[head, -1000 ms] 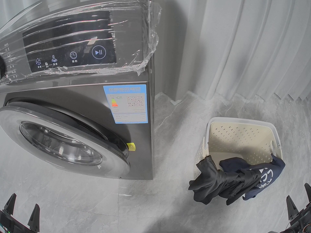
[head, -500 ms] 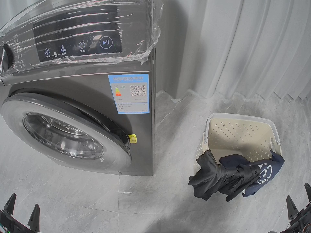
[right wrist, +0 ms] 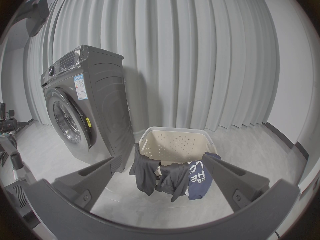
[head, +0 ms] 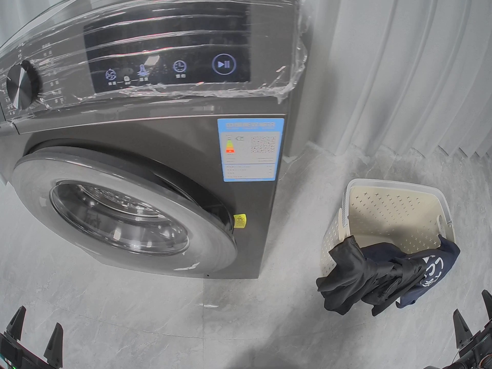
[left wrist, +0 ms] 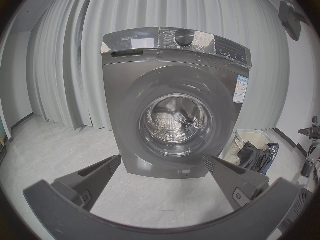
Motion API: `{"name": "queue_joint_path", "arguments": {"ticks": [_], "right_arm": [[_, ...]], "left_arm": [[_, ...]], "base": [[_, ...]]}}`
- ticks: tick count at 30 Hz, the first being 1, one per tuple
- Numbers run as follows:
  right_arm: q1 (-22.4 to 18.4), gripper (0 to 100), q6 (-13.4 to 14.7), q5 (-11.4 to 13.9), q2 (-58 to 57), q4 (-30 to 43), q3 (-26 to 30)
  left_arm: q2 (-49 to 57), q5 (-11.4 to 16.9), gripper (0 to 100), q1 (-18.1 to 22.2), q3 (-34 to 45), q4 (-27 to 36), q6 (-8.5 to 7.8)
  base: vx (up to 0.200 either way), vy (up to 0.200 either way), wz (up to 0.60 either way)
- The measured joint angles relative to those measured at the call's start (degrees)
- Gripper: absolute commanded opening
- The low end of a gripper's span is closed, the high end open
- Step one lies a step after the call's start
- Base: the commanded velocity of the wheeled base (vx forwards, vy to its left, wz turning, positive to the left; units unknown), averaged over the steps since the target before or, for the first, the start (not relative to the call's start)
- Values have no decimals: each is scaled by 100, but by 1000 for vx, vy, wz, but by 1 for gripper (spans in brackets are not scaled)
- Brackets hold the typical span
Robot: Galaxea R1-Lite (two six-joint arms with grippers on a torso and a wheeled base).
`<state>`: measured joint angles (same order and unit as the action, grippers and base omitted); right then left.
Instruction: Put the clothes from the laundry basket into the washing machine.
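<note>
The grey front-loading washing machine (head: 154, 144) stands on the left, and its round glass door (head: 123, 216) looks shut. To its right on the floor is the cream laundry basket (head: 397, 211). A black garment (head: 359, 278) and a navy one with white print (head: 433, 272) hang over the basket's near rim. My left gripper (head: 37, 324) is low at the left, open and empty, facing the door (left wrist: 176, 124). Low at the right, my right gripper (head: 470, 306) is also open and empty, a short way in front of the clothes (right wrist: 170, 177) and basket (right wrist: 176, 144).
White curtains (head: 400, 62) hang behind the basket and beside the machine. The grey tiled floor (head: 266, 324) lies bare between the grippers, the machine and the basket. Plastic wrap (head: 169, 52) covers the control panel.
The whole head picture has shifted, with the machine and basket now further right, so the camera has moved. Both grippers stay open in the same spots in the head picture, and the clothes lie as before.
</note>
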<state>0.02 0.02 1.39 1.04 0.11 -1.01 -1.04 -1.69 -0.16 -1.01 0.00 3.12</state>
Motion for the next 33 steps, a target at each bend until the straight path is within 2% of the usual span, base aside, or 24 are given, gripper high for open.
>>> {"name": "queue_joint_path", "arguments": {"ticks": [14, 29, 33], "right_arm": [[5, 100, -2, -5, 0, -1, 0], [5, 100, -2, -2, 0, 0, 0], [2, 100, -2, 0, 0, 0, 0]], "left_arm": [[0, 4, 100, 0, 0, 0, 2], [0, 2, 100, 0, 0, 0, 2], [0, 0, 100, -5, 0, 0, 2]], "base": [[0, 0, 0], [0, 200, 0], [0, 0, 0]]}}
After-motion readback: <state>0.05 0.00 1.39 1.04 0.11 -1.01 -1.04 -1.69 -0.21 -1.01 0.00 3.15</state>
